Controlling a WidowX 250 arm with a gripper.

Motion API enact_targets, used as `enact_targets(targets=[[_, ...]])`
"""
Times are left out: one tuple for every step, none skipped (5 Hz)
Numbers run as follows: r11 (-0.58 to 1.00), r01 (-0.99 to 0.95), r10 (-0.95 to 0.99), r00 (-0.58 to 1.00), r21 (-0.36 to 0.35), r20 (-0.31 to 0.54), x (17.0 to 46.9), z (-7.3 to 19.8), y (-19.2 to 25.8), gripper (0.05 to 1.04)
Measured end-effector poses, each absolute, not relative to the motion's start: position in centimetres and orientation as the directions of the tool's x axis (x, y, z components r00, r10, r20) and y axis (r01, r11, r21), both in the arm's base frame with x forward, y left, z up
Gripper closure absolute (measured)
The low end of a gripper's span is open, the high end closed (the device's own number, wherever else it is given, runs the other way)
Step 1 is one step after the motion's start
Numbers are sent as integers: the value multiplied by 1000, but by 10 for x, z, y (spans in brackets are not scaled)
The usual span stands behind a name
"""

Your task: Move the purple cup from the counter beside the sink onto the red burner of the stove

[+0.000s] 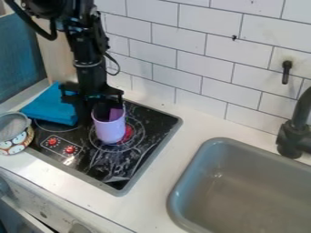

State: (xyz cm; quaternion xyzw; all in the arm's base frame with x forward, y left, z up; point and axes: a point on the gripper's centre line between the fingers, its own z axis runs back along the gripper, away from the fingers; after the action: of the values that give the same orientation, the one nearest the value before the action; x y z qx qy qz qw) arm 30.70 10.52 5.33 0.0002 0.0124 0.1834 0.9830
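Camera view, and here's the claw (91,105), right down at the purple cup's (110,131) far-left rim; how wide it stands, or whether it grips, I can't tell! The cup sits upright on the black stove (115,170), darker purple inside. Over at left, a patterned bowl (18,144) with a grey, round piece (12,126) at its top.

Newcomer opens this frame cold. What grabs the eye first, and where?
Probably the lilac cup, bright against the black cooktop, with the black hand right at its rim. Next, the vivid blue cloth at the cooktop's upper left edge. Then the big grey sink at lower right.
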Motion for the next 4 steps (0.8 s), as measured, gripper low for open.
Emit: enact_targets(targets=[[935,-356,355,933,-2,63,308,80,105,201],[937,-349,348,933,-5,93,303,93,103,71],[942,-336,335,935,-8,119,294,115,101,76],[945,-319,320,948,74,5,269,125,111,80]])
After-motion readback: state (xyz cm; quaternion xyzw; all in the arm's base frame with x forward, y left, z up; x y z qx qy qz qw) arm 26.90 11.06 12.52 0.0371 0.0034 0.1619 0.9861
